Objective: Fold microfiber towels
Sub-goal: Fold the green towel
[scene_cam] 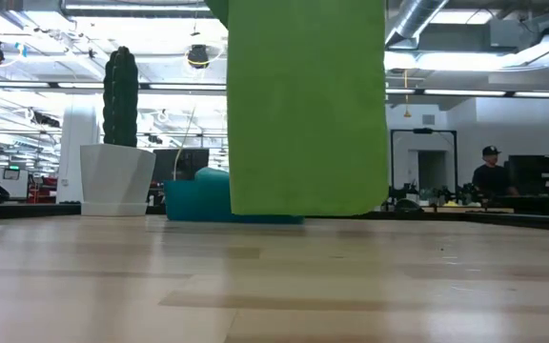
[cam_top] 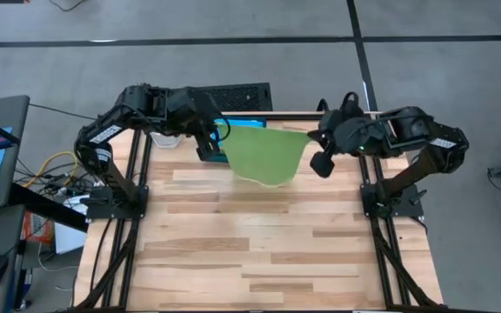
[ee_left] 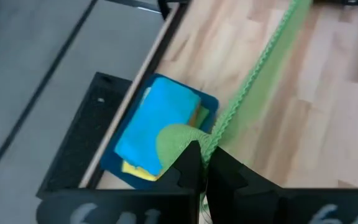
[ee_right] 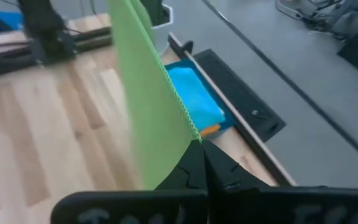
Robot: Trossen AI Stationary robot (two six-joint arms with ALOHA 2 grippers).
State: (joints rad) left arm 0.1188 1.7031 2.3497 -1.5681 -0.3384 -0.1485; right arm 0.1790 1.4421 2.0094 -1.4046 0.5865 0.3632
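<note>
Green towel (cam_top: 266, 155) hangs in the air above the far half of the desk (cam_top: 268, 252), stretched between both arms. Left gripper (cam_top: 213, 139) holds one top corner, fingers (ee_left: 188, 163) clenched on the scalloped edge of the cloth; right gripper (cam_top: 318, 149) holds the opposite top corner, fingers (ee_right: 219, 167) pinched shut on the hem. The top edge runs roughly straight between the two grippers, and the cloth drapes down from it toward the near side in the high view. In the low view the towel (scene_cam: 308, 105) hangs as a flat upright sheet, its bottom edge seen just above the line of the desk surface (scene_cam: 274, 286), near level, with a slight rounding at the lower corners. Behind it at the far edge of the desk sits a teal tray (ee_left: 207, 102). The tray holds a stack of folded cloths: a blue towel (ee_left: 157, 124) on top, a yellow towel (ee_left: 135, 169) showing at one edge below it, and an orange towel (ee_right: 210, 130) showing at another edge in the right wrist view. A small part of green cloth bulges beside the left fingers over the tray. Background in the low view: a white planter (scene_cam: 117, 179) with a tall dark cactus (scene_cam: 120, 97) and a person (scene_cam: 491, 171) standing at a far bench.
</note>
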